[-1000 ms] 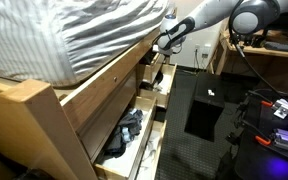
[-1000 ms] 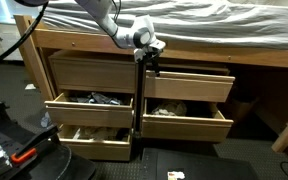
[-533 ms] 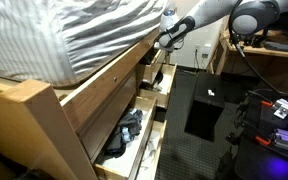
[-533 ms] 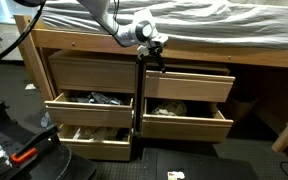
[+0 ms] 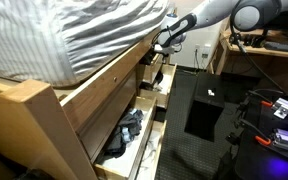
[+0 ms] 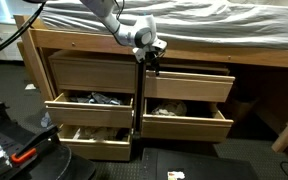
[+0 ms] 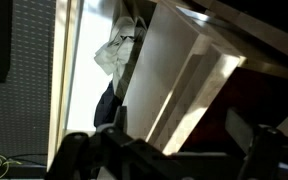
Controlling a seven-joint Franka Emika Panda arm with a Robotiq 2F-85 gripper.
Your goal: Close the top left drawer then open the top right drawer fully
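The top left drawer (image 6: 89,72) sits flush in the wooden bed frame. The top right drawer (image 6: 189,86) stands out a little from the frame. My gripper (image 6: 152,58) is at the upper left corner of the top right drawer, beside the centre post. It also shows in an exterior view (image 5: 165,42) under the mattress edge. In the wrist view my gripper (image 7: 179,145) has its fingers wide apart on either side of the pale drawer front (image 7: 169,80), not closed on it.
Three lower drawers (image 6: 89,105) (image 6: 184,122) are pulled out and hold clothes. A striped mattress (image 5: 74,35) overhangs the frame. A black mat (image 5: 199,120) covers the floor and cables and gear lie beside it (image 5: 274,110).
My gripper has shifted only slightly at the top edge of the top right drawer. The drawers have not visibly moved.
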